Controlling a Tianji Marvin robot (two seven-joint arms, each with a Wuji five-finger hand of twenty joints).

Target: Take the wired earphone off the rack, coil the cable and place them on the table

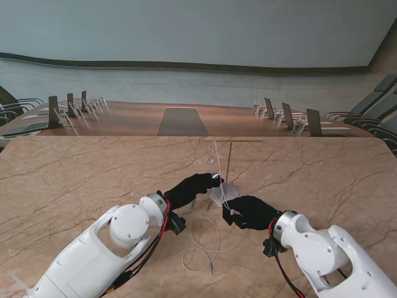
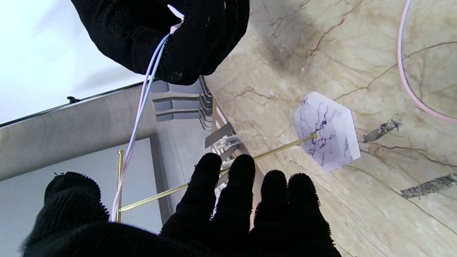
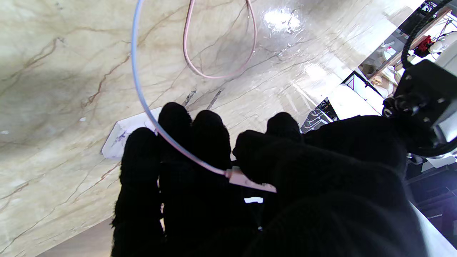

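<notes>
Landmark: the rack (image 1: 228, 166), a thin brass T-stand on a pale marbled hexagonal base (image 2: 326, 134), standing upright on the marble bench (image 1: 74, 180).

Right robot hand (image 1: 250, 212): just beside the base, on its right and nearer to me. It is clenched on the earphone cable (image 1: 218, 162); the right wrist view shows the cable's small pale junction piece (image 3: 246, 180) pinched between thumb and fingers (image 3: 175, 125).

Left robot hand (image 1: 193, 187): just left of the rack's post, fingers (image 2: 242, 178) spread and extended, holding nothing visible.

Earphone: the cable is draped over the crossbar (image 2: 120, 178), and its strands run down to the right robot hand. The remainder lies as a loose loop (image 1: 201, 245) on the bench, nearer to me than the base. The earbuds themselves cannot be made out.
</notes>
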